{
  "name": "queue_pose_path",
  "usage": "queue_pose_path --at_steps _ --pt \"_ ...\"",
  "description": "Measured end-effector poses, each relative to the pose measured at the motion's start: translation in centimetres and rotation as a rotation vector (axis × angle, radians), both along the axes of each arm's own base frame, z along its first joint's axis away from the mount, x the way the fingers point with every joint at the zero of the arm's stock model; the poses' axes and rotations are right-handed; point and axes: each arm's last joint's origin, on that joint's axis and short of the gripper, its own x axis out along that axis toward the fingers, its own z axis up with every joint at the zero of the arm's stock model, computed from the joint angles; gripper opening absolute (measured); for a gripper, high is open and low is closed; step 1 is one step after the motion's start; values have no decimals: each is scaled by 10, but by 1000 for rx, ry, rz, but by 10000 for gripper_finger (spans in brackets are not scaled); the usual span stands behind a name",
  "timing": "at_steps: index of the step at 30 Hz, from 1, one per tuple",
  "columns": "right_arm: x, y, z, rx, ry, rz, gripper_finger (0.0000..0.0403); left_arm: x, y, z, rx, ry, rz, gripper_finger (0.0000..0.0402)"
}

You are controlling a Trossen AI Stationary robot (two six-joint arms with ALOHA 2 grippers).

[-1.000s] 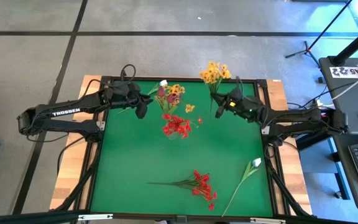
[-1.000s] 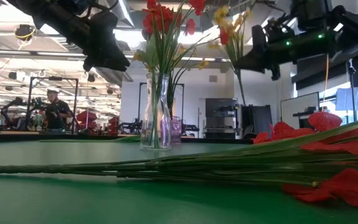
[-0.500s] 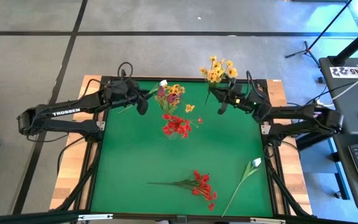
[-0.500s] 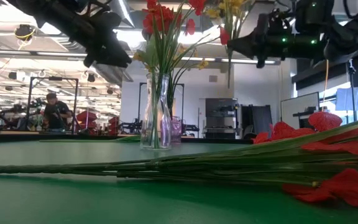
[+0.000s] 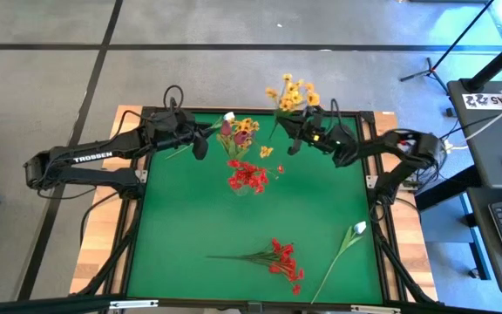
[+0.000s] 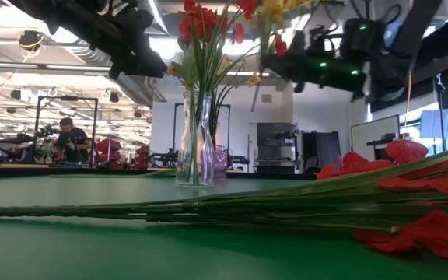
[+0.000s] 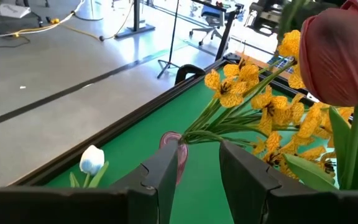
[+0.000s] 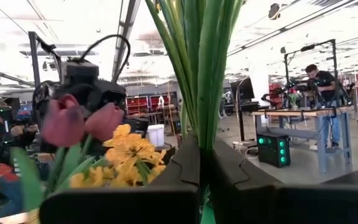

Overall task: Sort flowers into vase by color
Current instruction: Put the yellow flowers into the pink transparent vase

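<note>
High view: right gripper [image 5: 296,139] carries a yellow spray [image 5: 291,93] over the table's [image 5: 199,218] far edge; red spray [image 5: 281,259] and white bud [image 5: 358,228] lie near.
Low view: vase [image 6: 195,140] stands upright.
Left wrist view: left gripper [image 7: 197,165] parted, empty.
Right wrist view: fingers [image 8: 182,168] clamp the stems [image 8: 197,68].

- We saw the middle of the green table [image 5: 234,218] open, so a gripper could pass there freely.
- At the far edge, the vase [image 6: 195,140] with its flowers stood between the left gripper [image 5: 200,144] and the right gripper [image 5: 291,139], blocking a direct way across.
- The right gripper held a yellow spray [image 5: 291,94] above that edge.
- Near the front, a red spray [image 5: 279,258] and a white bud [image 5: 358,228] lay flat; the gap between them was narrow.
</note>
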Motion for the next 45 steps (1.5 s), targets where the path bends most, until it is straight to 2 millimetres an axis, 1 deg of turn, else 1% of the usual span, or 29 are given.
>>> queue_pose_path --at_steps 5,8,13,18,22,24,26,29,32,35,41,45 --pt "26 -21 1 -21 38 -10 6 0 0 0 5 5 -4 114" --pt "38 -34 0 -4 92 -1 6 0 0 0 4 4 -5 114" --pt "48 -48 6 -3 154 -2 6 0 -1 0 4 5 -7 114" --pt "50 -54 13 -29 155 -19 6 1 -1 0 4 4 -12 114" --pt "48 -59 13 -28 158 -29 6 1 -1 0 0 2 -10 114" --pt "45 -66 10 -17 147 -31 6 1 -1 0 0 2 -10 114" --pt "40 -77 4 30 134 7 6 1 -1 0 -1 1 -10 114" --pt "36 -89 -6 91 119 62 6 1 -1 0 -2 0 -9 114" --pt "39 -90 -16 105 127 84 6 1 -1 0 -2 0 -9 114" --pt "45 -85 -20 92 117 103 6 1 -1 0 -2 0 -9 114" --pt "65 -83 -16 63 88 133 6 1 -1 0 -5 -1 -8 114" --pt "76 -84 -18 44 93 140 6 1 -2 0 -19 -8 -4 114"
